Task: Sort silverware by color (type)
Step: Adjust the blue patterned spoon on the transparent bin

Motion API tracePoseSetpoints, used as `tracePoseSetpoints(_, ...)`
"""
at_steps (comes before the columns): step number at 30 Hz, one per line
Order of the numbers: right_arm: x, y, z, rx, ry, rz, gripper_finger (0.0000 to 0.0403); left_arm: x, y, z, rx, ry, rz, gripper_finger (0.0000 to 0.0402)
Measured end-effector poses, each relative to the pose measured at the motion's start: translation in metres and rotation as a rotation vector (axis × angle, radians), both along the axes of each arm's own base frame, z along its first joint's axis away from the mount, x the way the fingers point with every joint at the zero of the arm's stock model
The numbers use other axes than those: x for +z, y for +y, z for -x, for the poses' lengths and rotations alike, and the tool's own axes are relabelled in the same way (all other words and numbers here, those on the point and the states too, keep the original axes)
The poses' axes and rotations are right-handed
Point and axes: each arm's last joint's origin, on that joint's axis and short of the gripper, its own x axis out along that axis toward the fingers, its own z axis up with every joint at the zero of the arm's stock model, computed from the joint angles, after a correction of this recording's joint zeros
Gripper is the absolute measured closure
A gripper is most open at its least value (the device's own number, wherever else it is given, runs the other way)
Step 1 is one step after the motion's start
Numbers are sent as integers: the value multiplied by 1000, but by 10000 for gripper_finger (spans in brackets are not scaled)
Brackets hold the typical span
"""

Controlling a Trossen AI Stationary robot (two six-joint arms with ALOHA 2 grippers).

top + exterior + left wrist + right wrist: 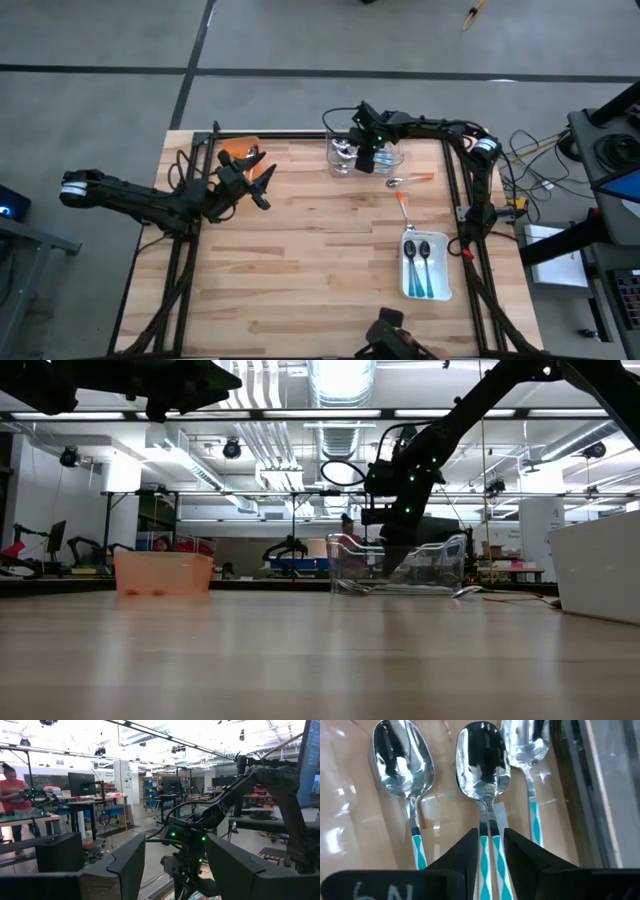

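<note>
Over the clear tray point(395, 160), my right gripper point(491, 851) fingers narrowly straddle a teal-striped, shiny-bowled spoon point(485, 780); thin, light, slippery, so grip mid-handle. Left gripper point(175, 870) spread, waiting.

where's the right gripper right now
The right gripper is over the clear tray at the table's far edge in the high view. Its wrist view shows its fingers astride a teal-handled spoon there.

Trays on the wooden table point(320, 270)

Orange tray point(238, 151) at back left, clear tray point(345, 160) at back, white tray point(443, 290) near right edge.
</note>
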Motion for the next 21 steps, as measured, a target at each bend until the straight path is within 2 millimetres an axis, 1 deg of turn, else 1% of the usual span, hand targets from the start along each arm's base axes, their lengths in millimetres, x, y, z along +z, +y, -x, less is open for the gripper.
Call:
tracePoseSetpoints(4, -10, -2, -3, -1, 6, -24, 318, 0, 0, 0, 0, 0, 0, 213)
tracePoseSetpoints(7, -14, -2, -3, -3, 9, -33, 316, 0, 0, 0, -1, 3, 1, 213)
tracePoseSetpoints(14, -13, -3, -3, -11, -5, -34, 327, 0, 0, 0, -1, 3, 1, 213)
tracePoseSetpoints(21, -7, -4, -1, -21, -8, -15, 334, 0, 0, 0, -2, 3, 2, 213)
